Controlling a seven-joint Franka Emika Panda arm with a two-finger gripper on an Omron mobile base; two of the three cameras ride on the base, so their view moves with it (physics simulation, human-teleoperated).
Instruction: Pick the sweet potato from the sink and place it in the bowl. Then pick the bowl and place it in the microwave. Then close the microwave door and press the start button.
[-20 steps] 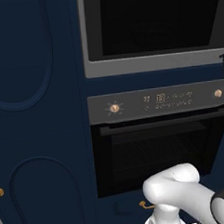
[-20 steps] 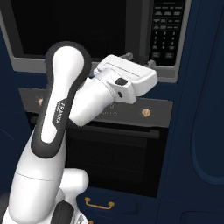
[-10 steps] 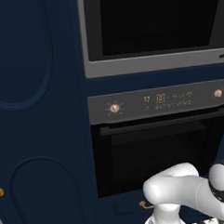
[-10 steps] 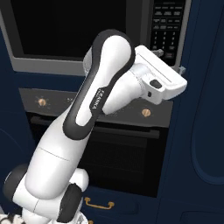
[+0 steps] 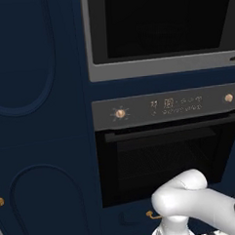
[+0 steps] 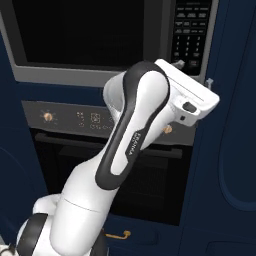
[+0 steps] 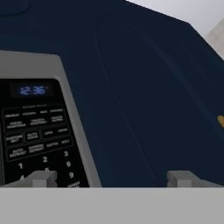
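Gripper (image 7: 111,178) fingers spread wide, nothing between them, hovering just off the microwave (image 6: 100,75) keypad (image 7: 37,135) at its right edge. Arm (image 6: 132,145) rises in front of the oven (image 5: 165,156). Microwave door (image 5: 163,22) shut, above oven. Navy cabinet (image 7: 144,87) beside keypad.

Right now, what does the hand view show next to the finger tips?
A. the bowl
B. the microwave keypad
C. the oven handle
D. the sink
B: in the hand view the black microwave keypad, with a lit blue clock and number keys, sits beside the open gripper, whose left finger tip overlaps its lower keys.
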